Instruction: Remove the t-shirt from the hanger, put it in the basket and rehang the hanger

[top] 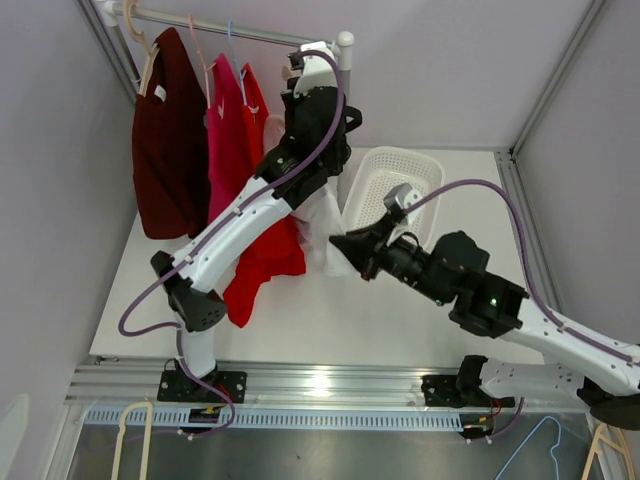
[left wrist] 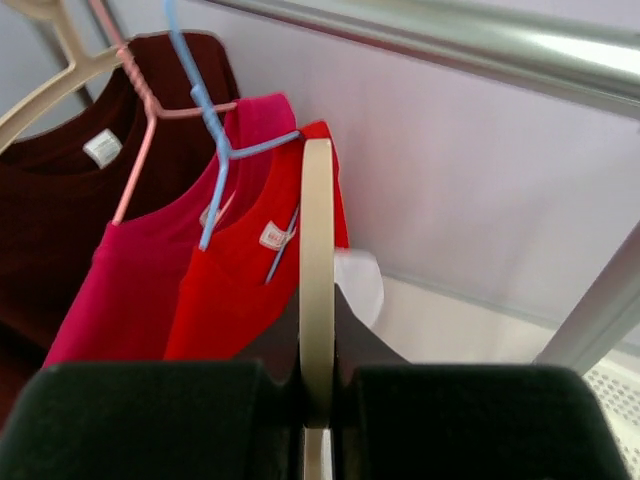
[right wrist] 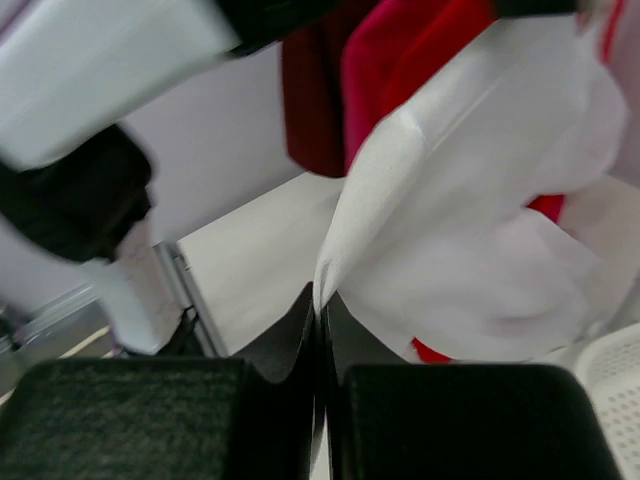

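White table (top: pixel 300 320), t-shirt (right wrist: pixel 470 210) pinched in right claw (right wrist: pixel 319 305)

Overhead, 2 wrist close-ups, sharing white t-shirt (right wrist: pixel 480 230)

Robot lab cell: alu-profile rail (top: pixel 320 385) w/ bolted arm bases (top: pixel 200 384), plain walls (top: pixel 450 60)

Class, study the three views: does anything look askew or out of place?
Yes. The white t-shirt is bunched and stretched sideways, pinched by the right pincer, while the left pincer clamps a cream hanger. The maroon shirt, by contrast, hangs flat on the rail.
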You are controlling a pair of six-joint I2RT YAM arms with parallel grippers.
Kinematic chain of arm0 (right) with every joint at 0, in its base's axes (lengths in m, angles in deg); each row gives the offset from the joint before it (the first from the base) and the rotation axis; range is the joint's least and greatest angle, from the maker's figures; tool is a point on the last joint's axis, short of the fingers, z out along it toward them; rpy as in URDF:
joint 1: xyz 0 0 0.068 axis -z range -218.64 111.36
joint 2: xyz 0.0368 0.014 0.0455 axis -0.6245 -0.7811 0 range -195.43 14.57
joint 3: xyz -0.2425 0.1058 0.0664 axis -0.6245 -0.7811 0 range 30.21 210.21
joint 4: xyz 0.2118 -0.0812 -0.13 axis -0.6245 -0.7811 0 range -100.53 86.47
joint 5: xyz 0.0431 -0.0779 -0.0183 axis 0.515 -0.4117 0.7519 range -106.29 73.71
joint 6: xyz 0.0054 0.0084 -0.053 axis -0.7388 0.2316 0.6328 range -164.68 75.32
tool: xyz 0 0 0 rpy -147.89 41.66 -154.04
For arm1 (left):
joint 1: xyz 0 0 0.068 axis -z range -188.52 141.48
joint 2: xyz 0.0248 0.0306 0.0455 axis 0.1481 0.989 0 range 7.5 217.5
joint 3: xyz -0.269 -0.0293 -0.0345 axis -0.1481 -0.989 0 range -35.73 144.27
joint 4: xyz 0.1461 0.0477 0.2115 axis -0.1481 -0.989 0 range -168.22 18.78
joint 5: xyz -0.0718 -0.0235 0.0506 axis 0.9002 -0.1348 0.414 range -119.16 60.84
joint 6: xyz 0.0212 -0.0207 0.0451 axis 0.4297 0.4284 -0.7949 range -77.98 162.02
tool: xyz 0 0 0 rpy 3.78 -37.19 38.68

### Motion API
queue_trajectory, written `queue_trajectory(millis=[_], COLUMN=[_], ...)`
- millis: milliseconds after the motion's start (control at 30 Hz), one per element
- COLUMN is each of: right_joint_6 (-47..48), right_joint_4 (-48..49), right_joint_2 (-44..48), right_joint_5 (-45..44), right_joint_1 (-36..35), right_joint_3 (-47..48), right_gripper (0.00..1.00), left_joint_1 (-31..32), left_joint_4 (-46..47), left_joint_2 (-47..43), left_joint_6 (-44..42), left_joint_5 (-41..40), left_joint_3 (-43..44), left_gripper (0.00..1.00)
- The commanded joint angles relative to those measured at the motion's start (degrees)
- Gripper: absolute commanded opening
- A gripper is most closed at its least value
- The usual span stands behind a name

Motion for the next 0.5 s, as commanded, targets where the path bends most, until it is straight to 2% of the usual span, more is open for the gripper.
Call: queue_trajectory(millis=[0,167,333,467], right_joint_6=[-1.68,-4.48,-8.0,-8.8], right_joint_4=[-6.9,-8.93,-10.16,-7.63], right_joint_2=[5.51,9.55,12.28,11.32], right_joint_5=[-1.64,-8.07,-10.0,-11.23], right_joint_1=[-8.09,-14.07,-15.31,-15.49], right_joint_3=[-2.37,-7.47,-12.92,-15.64], right_gripper=[0.0,0.0,0.0,0.0], left_joint_1=[-5.46,-7.4,-9.25,-9.34], left_joint_4=[5.55,4.94,-0.24,-4.01], left_joint_2=[2.94,3.22,1.55,-0.3], left_joint_6=[-4.17,-4.8,-0.32,2.66], left_joint_5=[3.54,4.95,6.7,8.28], left_joint_3=[6.13,7.28,6.93,6.84], left_gripper=[0.01,0.01,0.01,0.01])
